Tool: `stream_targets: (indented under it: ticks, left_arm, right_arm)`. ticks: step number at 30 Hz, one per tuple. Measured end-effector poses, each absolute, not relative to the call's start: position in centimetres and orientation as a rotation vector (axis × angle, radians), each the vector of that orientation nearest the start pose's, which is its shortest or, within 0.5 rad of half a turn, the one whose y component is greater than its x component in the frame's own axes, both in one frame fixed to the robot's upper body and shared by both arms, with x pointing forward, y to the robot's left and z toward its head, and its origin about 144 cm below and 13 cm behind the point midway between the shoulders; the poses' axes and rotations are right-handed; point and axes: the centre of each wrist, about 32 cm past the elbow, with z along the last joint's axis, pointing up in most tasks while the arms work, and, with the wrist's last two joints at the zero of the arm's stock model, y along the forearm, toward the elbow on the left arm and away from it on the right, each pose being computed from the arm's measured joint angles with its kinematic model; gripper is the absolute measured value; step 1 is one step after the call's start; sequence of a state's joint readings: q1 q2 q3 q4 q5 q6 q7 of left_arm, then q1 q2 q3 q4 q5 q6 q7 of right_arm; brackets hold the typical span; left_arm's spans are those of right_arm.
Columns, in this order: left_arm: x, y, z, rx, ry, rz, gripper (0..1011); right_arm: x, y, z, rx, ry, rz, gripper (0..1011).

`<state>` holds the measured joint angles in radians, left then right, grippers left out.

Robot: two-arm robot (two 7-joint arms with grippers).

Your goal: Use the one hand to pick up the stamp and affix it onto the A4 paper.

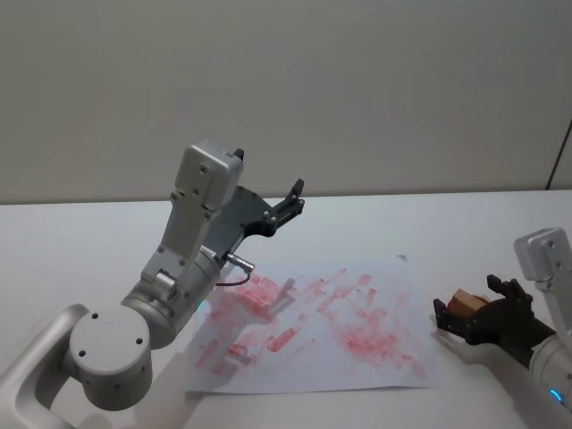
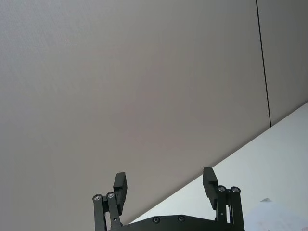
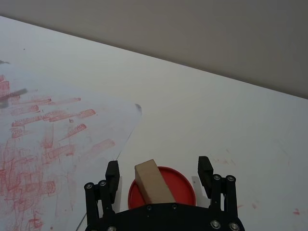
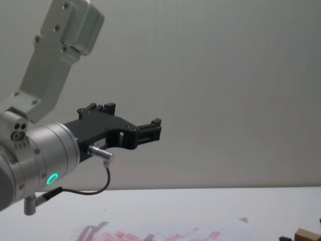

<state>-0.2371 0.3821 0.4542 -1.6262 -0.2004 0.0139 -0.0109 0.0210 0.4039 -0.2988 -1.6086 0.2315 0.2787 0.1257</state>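
head view: the right black two-fingered gripper on its silver-grey arm (image 1: 478, 315) sits low at the right side of the white table (image 1: 80, 241), just off the right edge of the white a4 sheet covered in smudgy red-pink ink marks (image 1: 357, 326). the small rectangular block of light tan wood, the stamp (image 1: 466, 304), shows between its fingers.

right wrist view: the stamp (image 3: 153, 182) stands on a round red ink pad (image 3: 180, 180), between the two ribbed fingers (image 3: 112, 174). jaws are spread wider than the block, with a gap visible on both sides, so the gripper (image 3: 159, 175) is released, not yet grasping. the a4 sheet (image 3: 43, 139) lies just beside the pad, its corner near the gripper.

the left black gripper with the green-lit silver wrist and cable (image 4: 150, 130) hangs raised in the air above the far left part of the paper, jaws spread, holding nothing; it looks parked.

progress judgement: early stage. approach and straddle look done. left to do: clench on the stamp, lift it off the pad, carry it across onto the paper, press down. the sheet already bears many prints, so a fresh mark may be hard to tell apart.
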Motion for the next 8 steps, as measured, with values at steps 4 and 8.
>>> stream_targets:
  ticks: [4,8]
  left_arm:
    - [49.20,19.84,120.44,0.061,-0.268,1.124,1001]
    - [49.20,19.84,120.44,0.061,-0.268,1.124,1001]
  right_arm:
    - [45.07,-25.17,114.32,-0.384,0.102,-1.159,1001]
    - [45.06,-25.18,114.32,-0.385,0.102,-1.159,1001]
